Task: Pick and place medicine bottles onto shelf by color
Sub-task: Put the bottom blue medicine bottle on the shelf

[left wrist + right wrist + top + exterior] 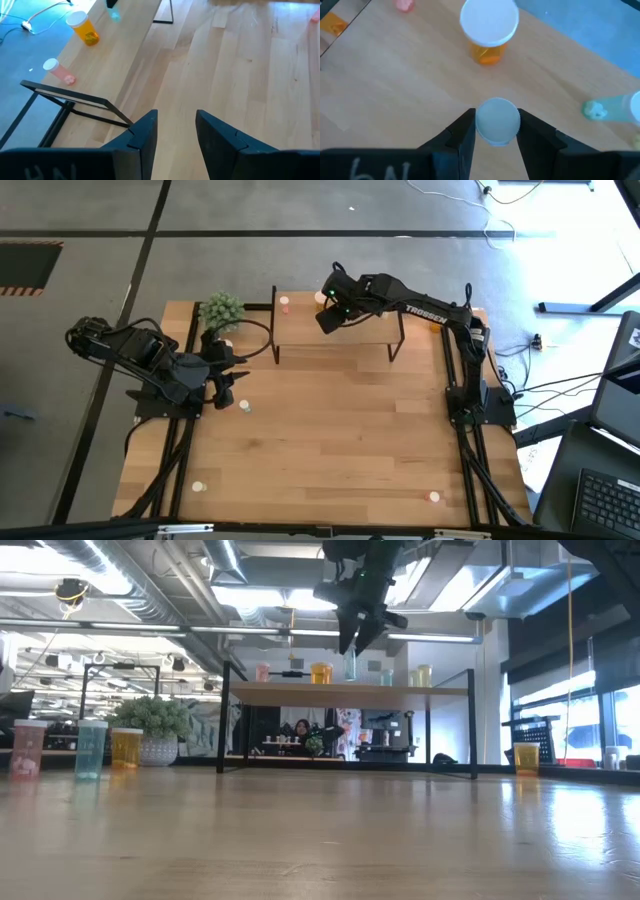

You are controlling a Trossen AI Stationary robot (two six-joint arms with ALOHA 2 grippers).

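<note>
The shelf [338,338] stands at the table's far side, a light board on a black frame. On it stand a pink bottle [262,671], an orange bottle [489,30], a pale green one [615,109] and a yellow one [424,675]. My right gripper [496,116] hangs over the board, shut on a pale blue-green bottle [350,665]. Over the table's left side, near a loose bottle [243,406], my left gripper [176,117] is open with nothing between its fingers. My right gripper pinches the bottle's round pale cap [481,124] between its two fingers, one on each side. The fingers come from above, slanting down. The bottle hangs upright below them, its bottom at the board's top; whether it rests there I cannot tell.
A spiky potted plant [221,311] stands left of the shelf. Pink [28,748], teal [90,748] and orange [126,747] bottles stand by it, another orange one [526,756] at the far right. Two small bottles [198,486] [434,497] sit near the front edge.
</note>
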